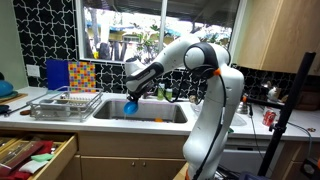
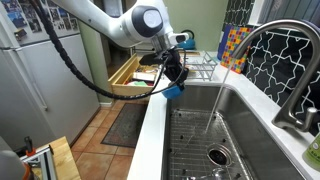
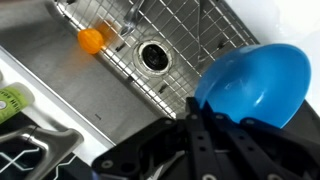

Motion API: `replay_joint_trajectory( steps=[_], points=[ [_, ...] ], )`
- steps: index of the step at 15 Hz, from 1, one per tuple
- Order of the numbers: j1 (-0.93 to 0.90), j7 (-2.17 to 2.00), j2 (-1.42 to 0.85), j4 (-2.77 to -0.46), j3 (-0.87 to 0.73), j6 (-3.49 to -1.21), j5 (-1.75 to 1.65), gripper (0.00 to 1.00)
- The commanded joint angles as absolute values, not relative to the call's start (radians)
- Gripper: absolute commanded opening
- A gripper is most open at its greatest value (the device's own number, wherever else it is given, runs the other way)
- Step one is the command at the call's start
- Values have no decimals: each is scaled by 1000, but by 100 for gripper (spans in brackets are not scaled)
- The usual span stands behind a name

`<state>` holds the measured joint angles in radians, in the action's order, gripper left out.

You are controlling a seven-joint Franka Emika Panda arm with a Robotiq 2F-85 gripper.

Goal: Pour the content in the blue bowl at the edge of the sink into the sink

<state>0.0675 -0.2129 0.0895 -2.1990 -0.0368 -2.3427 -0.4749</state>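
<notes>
Across the wrist view, left to right: an orange object [image 3: 91, 40] lies on the sink [image 3: 70, 85] bottom at upper left. The drain [image 3: 155, 56] sits at upper centre within the wire grid [image 3: 185, 38]. The blue bowl [image 3: 252, 85] fills the right side, tilted, its hollow facing the camera with no content visible inside. At bottom centre the fingers [image 3: 190, 132] are clamped on the bowl's lower-left rim.

Assessment: the step in hand is the tip-out. To do it well, the bowl's mouth should point down over the grid, well inside the sink walls, with the roll slow enough that nothing bounces onto the tabletop [image 1: 25, 103]. The orange object may be the content already discharged; this cannot be confirmed.

View comparison: only the wrist view shows the bowl's interior. In an exterior view, the dish rack [image 1: 65, 103] stands at left and the bowl [image 1: 131, 108] hangs at centre over the sink's left part. This view shows height above the basin, which the wrist view does not. In an exterior view, the bowl [image 2: 174, 90] sits at centre, just beside the sink's rim, a narrow margin. The faucet [image 2: 270, 45] arches at right.
</notes>
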Motion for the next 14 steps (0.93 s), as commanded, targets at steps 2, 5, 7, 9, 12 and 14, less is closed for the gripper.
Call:
replay_joint_trajectory(
  steps=[2,5,7,9,12,14],
  points=[
    [74,-334,83,-2165,0,-2262,-787,2],
    [62,-330,87,-2170,-13,-2272,-823,4],
    [61,-350,81,-2170,-13,-2269,-887,4],
    [61,-350,80,-2170,-13,-2269,-898,4],
    [52,-397,81,-2178,10,-2220,-1022,1],
    [41,-454,33,-2157,26,-2176,-1161,1]
  ],
)
